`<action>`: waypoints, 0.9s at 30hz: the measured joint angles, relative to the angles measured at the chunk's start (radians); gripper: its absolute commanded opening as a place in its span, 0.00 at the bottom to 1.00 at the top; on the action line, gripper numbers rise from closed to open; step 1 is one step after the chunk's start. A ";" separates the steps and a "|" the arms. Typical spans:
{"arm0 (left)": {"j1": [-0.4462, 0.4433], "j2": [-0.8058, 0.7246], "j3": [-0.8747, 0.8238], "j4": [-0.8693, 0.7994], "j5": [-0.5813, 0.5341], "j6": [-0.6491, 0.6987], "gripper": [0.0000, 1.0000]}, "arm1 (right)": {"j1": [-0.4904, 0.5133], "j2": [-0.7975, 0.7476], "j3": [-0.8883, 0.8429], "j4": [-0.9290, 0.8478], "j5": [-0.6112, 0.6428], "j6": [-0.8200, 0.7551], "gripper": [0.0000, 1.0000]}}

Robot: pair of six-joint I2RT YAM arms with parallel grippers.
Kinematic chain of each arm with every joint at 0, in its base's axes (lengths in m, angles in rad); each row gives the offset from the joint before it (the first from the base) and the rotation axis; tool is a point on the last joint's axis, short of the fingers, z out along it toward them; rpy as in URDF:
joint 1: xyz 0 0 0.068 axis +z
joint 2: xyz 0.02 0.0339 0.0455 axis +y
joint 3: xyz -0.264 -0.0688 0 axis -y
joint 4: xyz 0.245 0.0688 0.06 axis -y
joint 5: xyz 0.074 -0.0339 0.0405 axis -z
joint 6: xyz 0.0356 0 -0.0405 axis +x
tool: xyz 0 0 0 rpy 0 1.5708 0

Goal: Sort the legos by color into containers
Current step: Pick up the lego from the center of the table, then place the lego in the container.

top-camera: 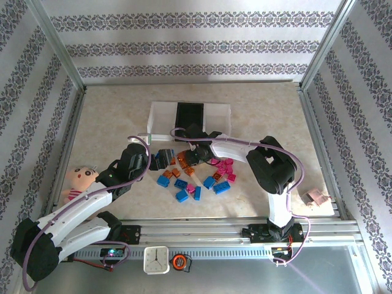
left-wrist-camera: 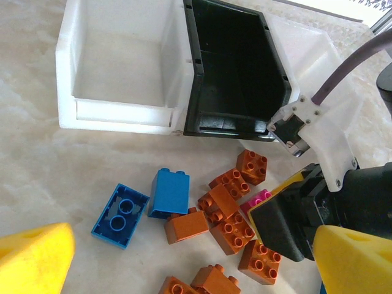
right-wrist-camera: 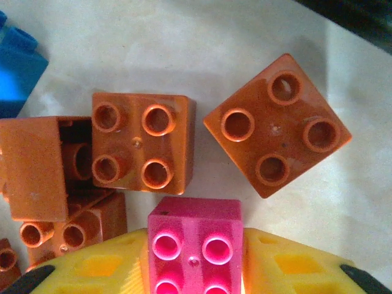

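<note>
Both arms [top-camera: 236, 149] outstretched — right one low over legos [top-camera: 182, 196]

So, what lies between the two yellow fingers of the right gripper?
A pink studded plastic brick lies between the yellow fingers, studs facing the camera. Both fingers seem to touch its sides. The right wrist view shows this.

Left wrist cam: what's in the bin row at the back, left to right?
white bin → black bin → second white bin
</note>
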 measured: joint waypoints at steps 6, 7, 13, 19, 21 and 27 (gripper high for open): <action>0.000 0.000 0.000 -0.003 -0.018 -0.013 0.99 | -0.007 -0.056 -0.066 0.026 -0.004 -0.004 0.28; 0.000 0.000 0.000 -0.003 -0.020 -0.014 1.00 | -0.013 -0.078 -0.084 0.026 -0.008 -0.004 0.27; 0.000 -0.004 0.000 -0.005 -0.038 -0.014 1.00 | -0.072 -0.268 -0.140 0.023 -0.042 -0.003 0.26; 0.000 -0.009 0.000 -0.012 -0.041 -0.026 0.99 | -0.225 -0.337 -0.041 0.016 -0.047 0.007 0.26; 0.000 -0.008 0.000 -0.026 -0.041 -0.034 0.99 | -0.261 -0.285 0.029 0.012 -0.024 0.008 0.27; 0.000 0.001 0.000 -0.090 -0.040 -0.054 1.00 | -0.297 -0.032 0.290 -0.042 0.063 0.007 0.27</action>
